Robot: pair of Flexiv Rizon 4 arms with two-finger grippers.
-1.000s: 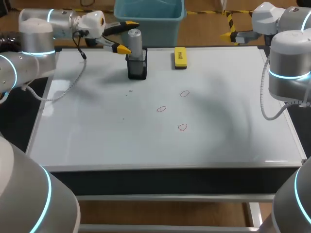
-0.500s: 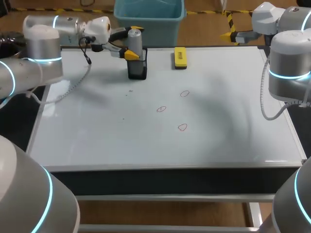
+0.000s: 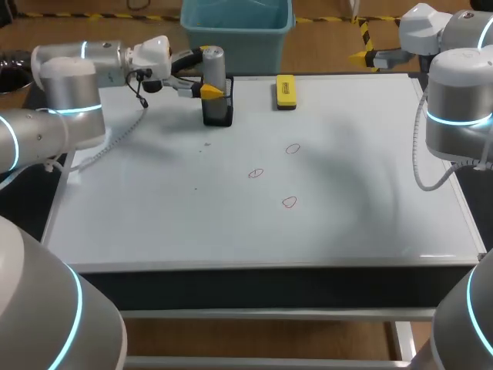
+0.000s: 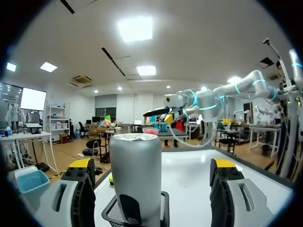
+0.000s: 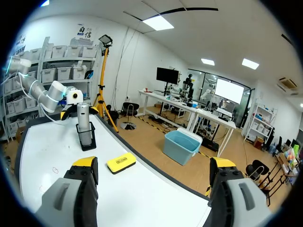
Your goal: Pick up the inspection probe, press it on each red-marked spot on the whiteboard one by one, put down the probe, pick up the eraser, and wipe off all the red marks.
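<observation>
- Left gripper (image 3: pixel 207 72) is at the far left part of the whiteboard (image 3: pixel 347 193), its fingers spread on either side of the inspection probe (image 3: pixel 214 65).
- From the left wrist, one yellow tip sits near one flank of the grey cylinder and the other tip stands wider off. There's a gap on both sides, so nothing is gripped.
- The probe stands upright in its black mesh holder (image 3: pixel 218 112).
- Yellow eraser (image 3: pixel 286 91) lies flat beside the holder at the far edge, apart from it.
- Three red marks sit mid-board: (image 3: pixel 293 149), (image 3: pixel 256 173) and (image 3: pixel 289 202).
- Right gripper (image 5: pixel 154 165) hangs off the board's far right corner, fingers wide apart and empty, with the eraser ahead of it.
</observation>
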